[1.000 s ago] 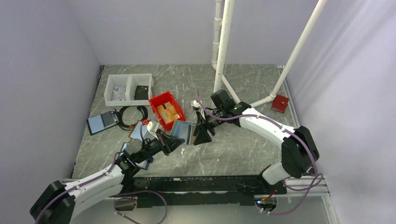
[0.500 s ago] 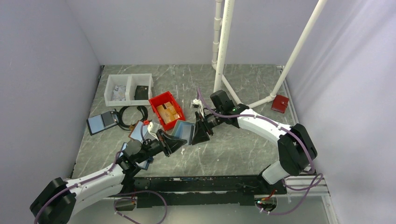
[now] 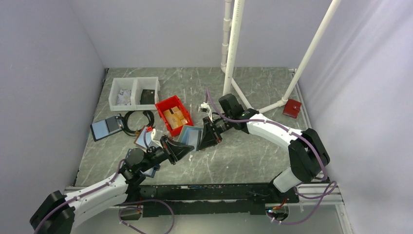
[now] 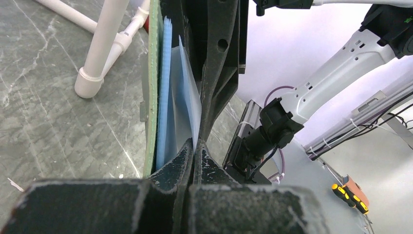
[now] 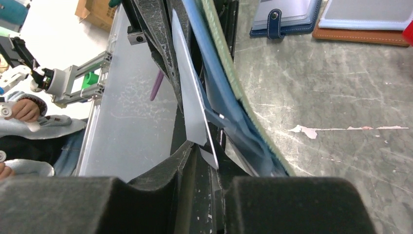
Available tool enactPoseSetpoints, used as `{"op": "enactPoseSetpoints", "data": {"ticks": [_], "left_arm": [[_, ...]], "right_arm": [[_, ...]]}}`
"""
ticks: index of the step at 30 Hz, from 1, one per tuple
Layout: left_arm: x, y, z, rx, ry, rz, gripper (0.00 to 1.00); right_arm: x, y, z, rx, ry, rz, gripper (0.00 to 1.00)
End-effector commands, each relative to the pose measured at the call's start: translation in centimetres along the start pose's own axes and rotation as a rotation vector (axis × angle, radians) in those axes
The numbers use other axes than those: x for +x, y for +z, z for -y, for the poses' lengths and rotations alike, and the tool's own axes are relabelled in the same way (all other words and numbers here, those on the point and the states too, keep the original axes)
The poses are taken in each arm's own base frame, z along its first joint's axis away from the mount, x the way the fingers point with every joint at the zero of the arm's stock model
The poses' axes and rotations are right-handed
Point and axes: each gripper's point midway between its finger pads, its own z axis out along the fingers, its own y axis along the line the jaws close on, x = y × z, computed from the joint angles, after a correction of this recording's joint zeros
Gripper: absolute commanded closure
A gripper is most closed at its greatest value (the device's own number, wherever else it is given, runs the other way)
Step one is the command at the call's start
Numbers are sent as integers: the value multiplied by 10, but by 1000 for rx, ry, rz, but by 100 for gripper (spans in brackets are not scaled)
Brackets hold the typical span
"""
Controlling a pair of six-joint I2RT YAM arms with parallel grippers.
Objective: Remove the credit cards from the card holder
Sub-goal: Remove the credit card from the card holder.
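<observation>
The card holder (image 3: 191, 135) is held on edge over the table (image 3: 243, 156), directly between both pincers. The left pincer (image 4: 194, 145) is closed tight on one clear pocket leaf. The right pincer (image 5: 207, 157) is slightly open around that leaf's opposite edge.

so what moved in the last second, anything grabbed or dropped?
Both arms drifted slightly left with the card holder held between them. The right gripper moved more, closing toward the left gripper, so the holder looks narrower. Nothing was grabbed or released. The red bin stayed put.
</observation>
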Motion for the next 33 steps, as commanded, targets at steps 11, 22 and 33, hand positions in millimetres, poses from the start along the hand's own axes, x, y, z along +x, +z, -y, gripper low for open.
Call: {"op": "enactPoseSetpoints", "data": {"ticks": [11, 22, 33], "left_arm": [[-15, 0, 10, 31, 16, 62, 100], [-10, 2, 1, -21, -25, 37, 90], [-7, -8, -4, -76, -80, 24, 67]], "right_arm": [[-6, -1, -14, -81, -49, 19, 75], [-3, -1, -4, -38, -53, 1, 100], [4, 1, 6, -8, -46, -20, 100]]}}
